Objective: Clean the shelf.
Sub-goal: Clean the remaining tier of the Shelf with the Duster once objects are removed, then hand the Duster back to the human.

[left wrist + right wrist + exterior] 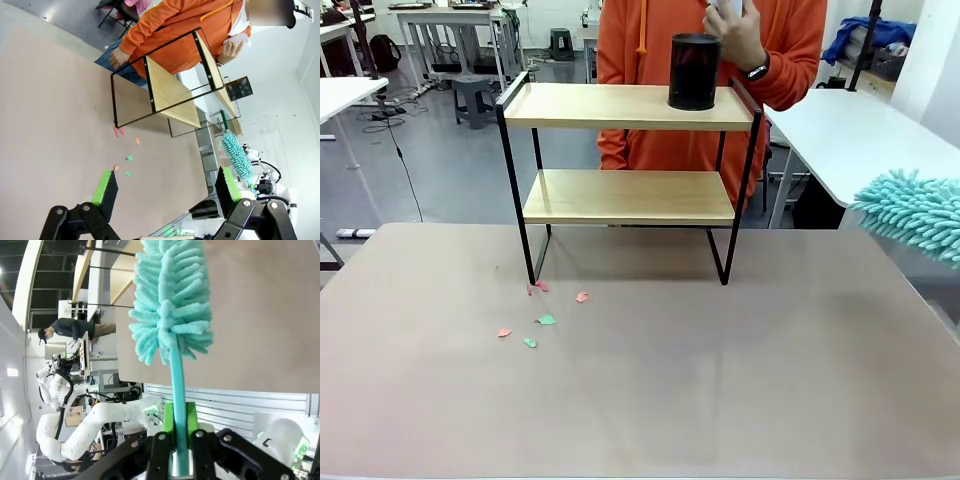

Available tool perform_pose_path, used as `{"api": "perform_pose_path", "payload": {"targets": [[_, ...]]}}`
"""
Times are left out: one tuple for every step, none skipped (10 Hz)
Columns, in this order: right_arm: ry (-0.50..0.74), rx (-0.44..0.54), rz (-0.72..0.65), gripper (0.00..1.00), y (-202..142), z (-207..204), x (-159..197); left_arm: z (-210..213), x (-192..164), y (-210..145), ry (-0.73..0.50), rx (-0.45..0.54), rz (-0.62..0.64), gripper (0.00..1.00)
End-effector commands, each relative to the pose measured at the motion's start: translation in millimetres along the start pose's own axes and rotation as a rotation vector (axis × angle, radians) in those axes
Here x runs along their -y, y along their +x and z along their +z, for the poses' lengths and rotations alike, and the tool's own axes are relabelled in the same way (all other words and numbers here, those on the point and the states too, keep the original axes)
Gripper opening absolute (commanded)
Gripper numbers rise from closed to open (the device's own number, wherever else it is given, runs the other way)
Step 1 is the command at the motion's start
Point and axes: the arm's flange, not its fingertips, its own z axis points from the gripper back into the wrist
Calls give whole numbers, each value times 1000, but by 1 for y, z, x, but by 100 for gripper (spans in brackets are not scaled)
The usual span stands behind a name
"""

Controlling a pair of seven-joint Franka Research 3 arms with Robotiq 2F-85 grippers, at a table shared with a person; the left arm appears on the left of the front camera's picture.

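Over on the left, the left gripper (pixel 166 181) hangs above the near part of the table (pixel 740 400) with its green pads spread wide and nothing between them. A little to its right, a few pink and green paper scraps (pixel 546 319) lie scattered on the tabletop, the farthest ones right at the shelf's front left leg. The shelf (pixel 628 197) stands upright at the far middle of the table, all its legs on the surface, the lower board bare. On the top board, towards its right end, sits a black cylinder (pixel 694 72). Just behind the shelf stands a person in an orange hoodie (pixel 650 45), one hand (pixel 732 28) raised above the cylinder with something pale in it. Farther right, at the table's edge and well apart from the shelf, a fluffy teal duster (pixel 914 212) pokes in from the side. The right gripper (pixel 180 416) has its pads clamped tight on the duster's teal handle, head pointing away from the wrist.
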Motion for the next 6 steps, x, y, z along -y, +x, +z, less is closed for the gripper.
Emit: {"api": "perform_pose_path", "payload": {"targets": [[-7, -3, 22, 0, -1, 6, 3, -3, 0, 0, -19, 15, -17, 100], [-7, -3, 22, 0, -1, 6, 3, -3, 0, 0, -19, 15, -17, 100], [-7, -3, 22, 0, -1, 6, 3, -3, 0, 0, -19, 15, -17, 100], [-7, -3, 22, 0, -1, 6, 3, -3, 0, 0, -19, 15, -17, 100], [-7, -3, 22, 0, -1, 6, 3, -3, 0, 0, -19, 15, -17, 100], [-7, -3, 22, 0, -1, 6, 3, -3, 0, 0, -19, 15, -17, 100]]}}
